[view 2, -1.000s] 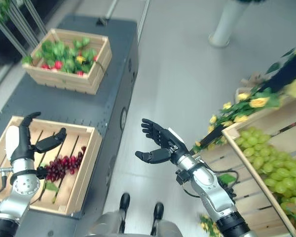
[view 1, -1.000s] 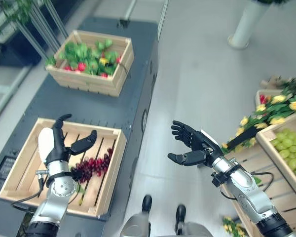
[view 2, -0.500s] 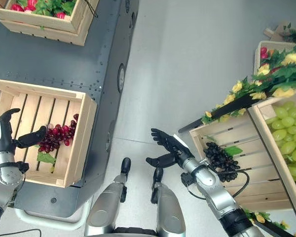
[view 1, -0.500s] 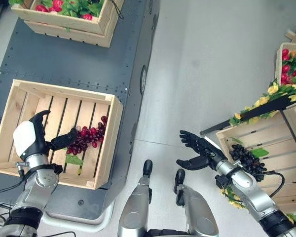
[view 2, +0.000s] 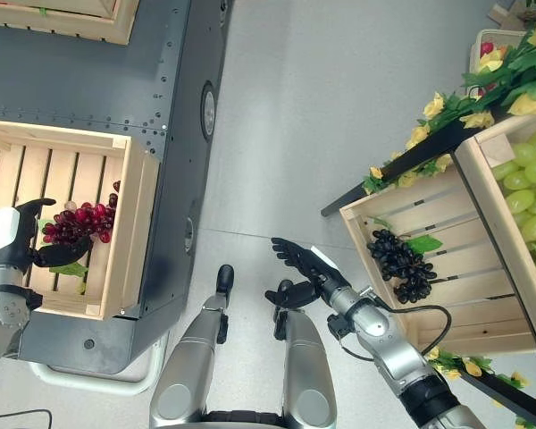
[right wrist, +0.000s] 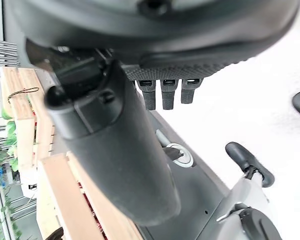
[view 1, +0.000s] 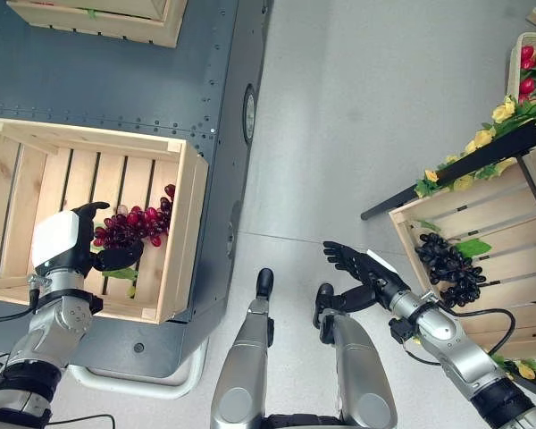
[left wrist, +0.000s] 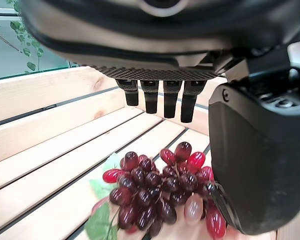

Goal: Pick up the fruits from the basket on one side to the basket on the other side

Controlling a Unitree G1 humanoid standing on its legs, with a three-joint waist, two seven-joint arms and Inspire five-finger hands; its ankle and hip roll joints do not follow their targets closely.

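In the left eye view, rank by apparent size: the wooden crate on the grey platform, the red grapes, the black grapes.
1. Wooden crate, by far the largest.
2. Red grapes and black grapes look about alike; a robot hand partly covers the red ones, so I won't rank them.

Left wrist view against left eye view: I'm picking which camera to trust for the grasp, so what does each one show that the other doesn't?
Left wrist view alone: the left hand's fingers off to the side of the red grape bunch, thumb beside it, not closed.

Left eye view alone: the right hand open over the floor, and the dark grape bunch in the right-side crate.

Shared: the red grapes on the slats of the left wooden crate.
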